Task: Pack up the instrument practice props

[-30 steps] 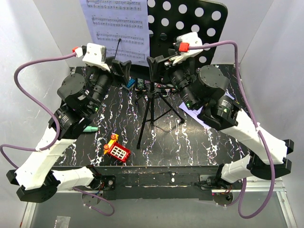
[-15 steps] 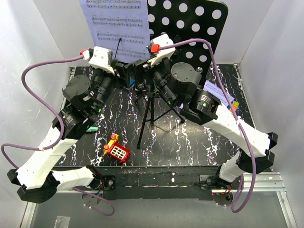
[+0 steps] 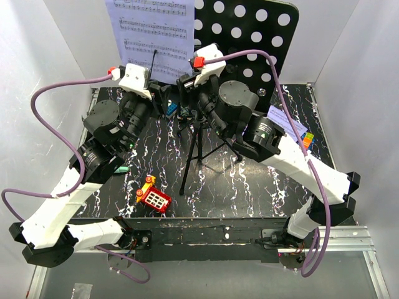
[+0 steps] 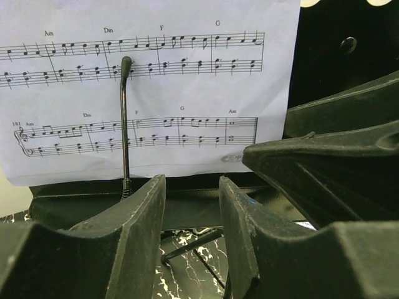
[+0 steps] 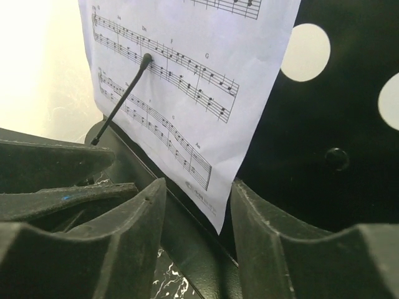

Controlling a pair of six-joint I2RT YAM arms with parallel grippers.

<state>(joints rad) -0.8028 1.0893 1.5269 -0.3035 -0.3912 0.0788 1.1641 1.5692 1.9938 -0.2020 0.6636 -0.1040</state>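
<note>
Music stand [image 3: 249,37] upright at back centre of marbled bench [image 3: 237,187], tripod legs [image 3: 189,165] splayed mid-bench, sheet music [image 3: 153,37] leaning on left half of the punched desk. Both tools crowded together at the desk's lower ledge, just under the page: left tool [image 3: 167,94] narrow, nothing clamped; right tool [image 3: 186,87] a bit wider, nothing clamped either. Left arm [image 3: 93,162], right arm [image 3: 293,159] and purple cables [image 3: 34,106] blocking most of the ledge from above. Red-and-yellow toy [image 3: 153,198] front left, apart from the legs. Mint-green mic [image 3: 120,169] poking out from under left arm, mostly hidden. Blue bit [image 3: 171,110] behind the tools, too covered to name. White paper [image 3: 283,121] with coloured pieces [image 3: 308,138] at right edge, half under right arm. In left wrist view: thin wire page holder [image 4: 124,124] lying over the page, ledge seen through the narrow gap, right tool's fingers [image 4: 336,156] intruding from the right. Only in right wrist view: page's bottom corner in line with the gap, touching or not unclear; round holes [image 5: 305,53] in the desk; left tool's fingers [image 5: 56,162] at left.
</note>
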